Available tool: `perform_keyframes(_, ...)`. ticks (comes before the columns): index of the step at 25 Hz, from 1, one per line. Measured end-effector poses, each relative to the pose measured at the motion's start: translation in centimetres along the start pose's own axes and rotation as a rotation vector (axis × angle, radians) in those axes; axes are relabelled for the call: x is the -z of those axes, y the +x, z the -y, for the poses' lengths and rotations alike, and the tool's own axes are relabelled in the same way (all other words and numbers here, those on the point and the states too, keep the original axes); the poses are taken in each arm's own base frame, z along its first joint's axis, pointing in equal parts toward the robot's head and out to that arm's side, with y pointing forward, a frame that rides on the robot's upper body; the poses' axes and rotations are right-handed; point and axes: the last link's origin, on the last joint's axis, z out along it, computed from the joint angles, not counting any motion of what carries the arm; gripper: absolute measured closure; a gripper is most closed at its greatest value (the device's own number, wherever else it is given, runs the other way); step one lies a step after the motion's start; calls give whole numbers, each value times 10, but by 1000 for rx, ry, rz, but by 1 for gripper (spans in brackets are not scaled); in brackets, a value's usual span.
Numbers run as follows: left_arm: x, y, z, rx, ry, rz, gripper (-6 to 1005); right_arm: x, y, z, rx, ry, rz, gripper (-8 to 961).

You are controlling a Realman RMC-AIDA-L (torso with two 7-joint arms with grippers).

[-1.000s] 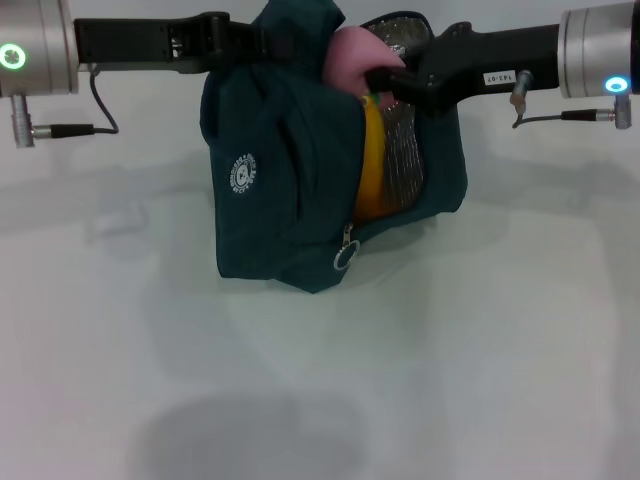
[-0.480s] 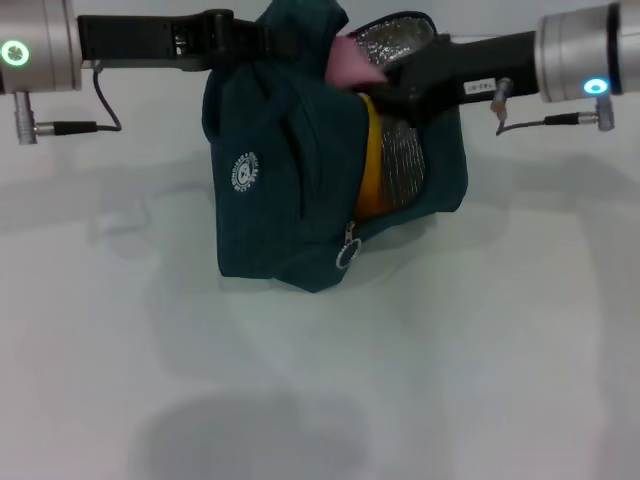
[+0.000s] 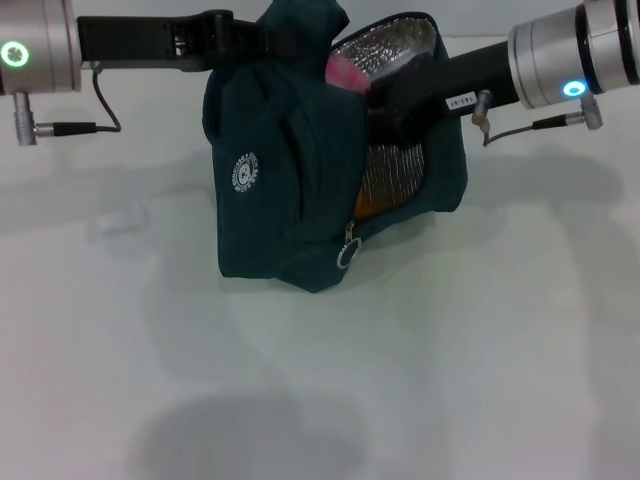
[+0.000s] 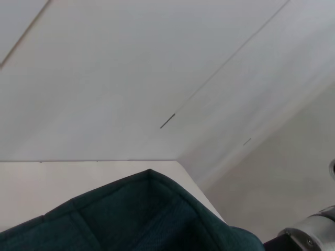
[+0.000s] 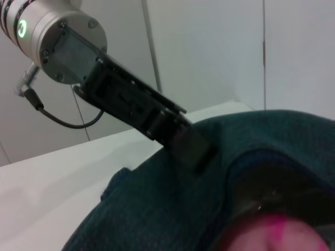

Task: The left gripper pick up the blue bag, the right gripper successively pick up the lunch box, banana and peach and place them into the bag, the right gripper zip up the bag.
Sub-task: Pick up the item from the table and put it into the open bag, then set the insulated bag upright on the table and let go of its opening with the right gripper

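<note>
Pinched on the bag's (image 3: 300, 190) top edge I see my left gripper (image 3: 258, 38) in the head view, right gripper (image 3: 385, 95) inside the silver-lined mouth beside the peach (image 3: 345, 70), its jaws hidden, left wrist view shows dark teal fabric (image 4: 152, 219) only along the bottom, right wrist view shows the left gripper (image 5: 191, 149) clamping the fabric, pink peach (image 5: 277, 235) blurred below.

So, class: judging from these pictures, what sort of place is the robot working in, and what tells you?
Probably a lab or test room rather than a home: a bare white table, plain white walls, and only the blue bag set out.
</note>
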Motion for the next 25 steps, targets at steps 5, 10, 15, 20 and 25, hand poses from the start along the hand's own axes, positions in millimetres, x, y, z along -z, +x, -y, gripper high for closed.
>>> perform_keyframes(5, 0, -1, 0, 0, 2, 1, 951, 10, -3, 1, 31, 25, 31, 659)
perform_keyframes(10, 0, -1, 1, -1, 2, 2, 951, 17, -6, -1, 44, 34, 56, 480)
perform_keyframes(15, -1, -1, 0, -2, 1, 6, 951, 21, -6, 0, 33, 38, 81, 307)
perform_keyframes(20, 2, -2, 2, 1, 7, 2, 951, 36, -2, 2, 24, 61, 113, 234)
perform_keyframes(25, 2, -3, 2, 0, 10, 4, 951, 79, 19, -1, 10, 109, 237, 237)
